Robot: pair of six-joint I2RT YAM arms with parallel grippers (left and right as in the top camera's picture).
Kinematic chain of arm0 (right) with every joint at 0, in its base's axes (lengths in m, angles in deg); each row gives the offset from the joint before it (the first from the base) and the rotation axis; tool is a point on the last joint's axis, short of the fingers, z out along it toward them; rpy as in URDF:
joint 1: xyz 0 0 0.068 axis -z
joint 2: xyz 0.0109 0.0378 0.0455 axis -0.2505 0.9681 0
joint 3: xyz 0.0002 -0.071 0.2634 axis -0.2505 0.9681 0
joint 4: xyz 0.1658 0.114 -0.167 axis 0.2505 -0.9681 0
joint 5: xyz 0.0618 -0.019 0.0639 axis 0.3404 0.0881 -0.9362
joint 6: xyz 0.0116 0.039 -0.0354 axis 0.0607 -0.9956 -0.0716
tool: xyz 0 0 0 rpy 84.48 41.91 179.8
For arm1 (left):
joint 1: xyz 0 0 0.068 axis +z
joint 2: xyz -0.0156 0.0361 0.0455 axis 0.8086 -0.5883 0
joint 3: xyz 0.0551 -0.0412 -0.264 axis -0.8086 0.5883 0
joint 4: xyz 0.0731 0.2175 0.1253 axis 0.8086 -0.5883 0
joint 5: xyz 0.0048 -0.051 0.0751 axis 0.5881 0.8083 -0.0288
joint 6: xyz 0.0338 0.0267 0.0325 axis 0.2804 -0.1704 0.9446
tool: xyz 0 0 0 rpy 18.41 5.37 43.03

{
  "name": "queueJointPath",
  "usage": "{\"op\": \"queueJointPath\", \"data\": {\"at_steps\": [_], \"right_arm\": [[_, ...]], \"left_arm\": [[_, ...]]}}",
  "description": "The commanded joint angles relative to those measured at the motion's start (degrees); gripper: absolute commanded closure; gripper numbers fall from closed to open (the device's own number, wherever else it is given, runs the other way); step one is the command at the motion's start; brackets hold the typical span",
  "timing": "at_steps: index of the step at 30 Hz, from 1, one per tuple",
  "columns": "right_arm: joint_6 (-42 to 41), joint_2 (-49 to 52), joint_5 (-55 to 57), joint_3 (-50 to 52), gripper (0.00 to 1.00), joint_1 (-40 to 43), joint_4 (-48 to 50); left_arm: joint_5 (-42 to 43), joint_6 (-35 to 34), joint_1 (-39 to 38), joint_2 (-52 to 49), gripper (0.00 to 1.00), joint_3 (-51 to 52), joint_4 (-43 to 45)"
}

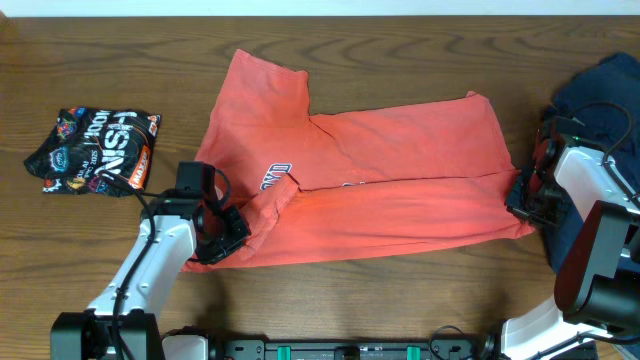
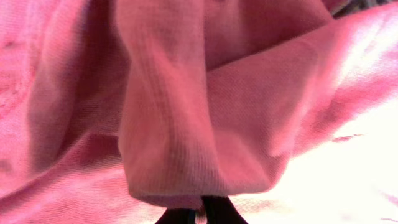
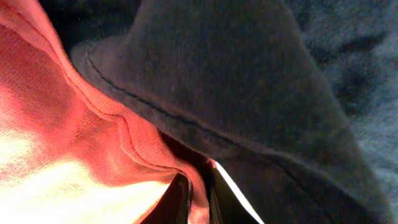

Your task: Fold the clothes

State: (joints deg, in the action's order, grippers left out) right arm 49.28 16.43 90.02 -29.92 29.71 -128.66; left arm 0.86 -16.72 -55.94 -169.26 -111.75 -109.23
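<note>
The coral-red T-shirt (image 1: 370,170) lies across the middle of the table, its lower part folded up over the chest print, of which only a corner shows (image 1: 274,177). My left gripper (image 1: 228,232) is shut on the shirt's folded fabric at its lower left; the left wrist view shows red cloth (image 2: 186,124) bunched over the fingertips (image 2: 202,211). My right gripper (image 1: 520,197) is shut on the shirt's hem at the right end; the right wrist view shows the red hem (image 3: 143,149) pinched between the fingers (image 3: 199,202). The dark navy garment (image 1: 600,100) lies at the right edge, touching the shirt (image 3: 261,93).
A small black bundle with white and orange lettering (image 1: 95,150) lies at the left of the wooden table (image 1: 400,50). The right arm's body (image 1: 600,250) stands over the navy garment. The table's front edge runs along the bottom.
</note>
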Motion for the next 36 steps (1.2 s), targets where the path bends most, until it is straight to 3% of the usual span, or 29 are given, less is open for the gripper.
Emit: {"op": "queueJointPath", "data": {"at_steps": [1, 3, 6, 9, 11, 12, 18, 26, 29, 36], "right_arm": [[-0.8, -1.2, 0.2, -0.3, 0.89, 0.7, 0.2], [-0.8, -1.2, 0.2, -0.3, 0.89, 0.7, 0.2], [-0.8, -1.2, 0.2, -0.3, 0.89, 0.7, 0.2], [-0.8, -1.2, 0.2, -0.3, 0.89, 0.7, 0.1], [-0.8, -1.2, 0.2, -0.3, 0.89, 0.7, 0.1], [-0.8, -1.2, 0.0, -0.3, 0.89, 0.7, 0.1], [1.5, -1.3, -4.9, -0.7, 0.9, 0.6, 1.7], [1.5, -1.3, -7.9, -1.2, 0.94, 0.6, -0.7], [1.6, -1.3, -7.6, -1.2, 0.94, 0.6, -1.4], [-1.0, -1.3, -3.3, -1.2, 0.98, 0.7, -5.9]], "left_arm": [[9.3, 1.6, 0.4, 1.8, 0.94, -3.6, 1.7], [12.7, 1.6, 1.3, 3.0, 0.94, -6.3, 4.7], [11.3, 1.3, 3.5, 4.5, 0.93, -9.5, 10.7], [3.8, -3.1, 6.4, 5.0, 0.73, -9.9, 16.9], [-1.7, -8.1, 8.2, 4.8, 0.39, -9.9, 18.1], [-1.9, -9.0, 8.8, 4.6, 0.27, -9.9, 18.5], [-1.1, -6.8, 8.8, 4.3, 0.3, -9.9, 17.6], [-3.5, -1.5, 7.6, 2.2, 0.32, -6.6, 5.4], [-3.6, 0.2, 7.6, -0.3, 0.43, -2.6, 6.3], [-4.8, 1.4, 7.7, -6.6, 0.43, 1.8, 8.0]]}}
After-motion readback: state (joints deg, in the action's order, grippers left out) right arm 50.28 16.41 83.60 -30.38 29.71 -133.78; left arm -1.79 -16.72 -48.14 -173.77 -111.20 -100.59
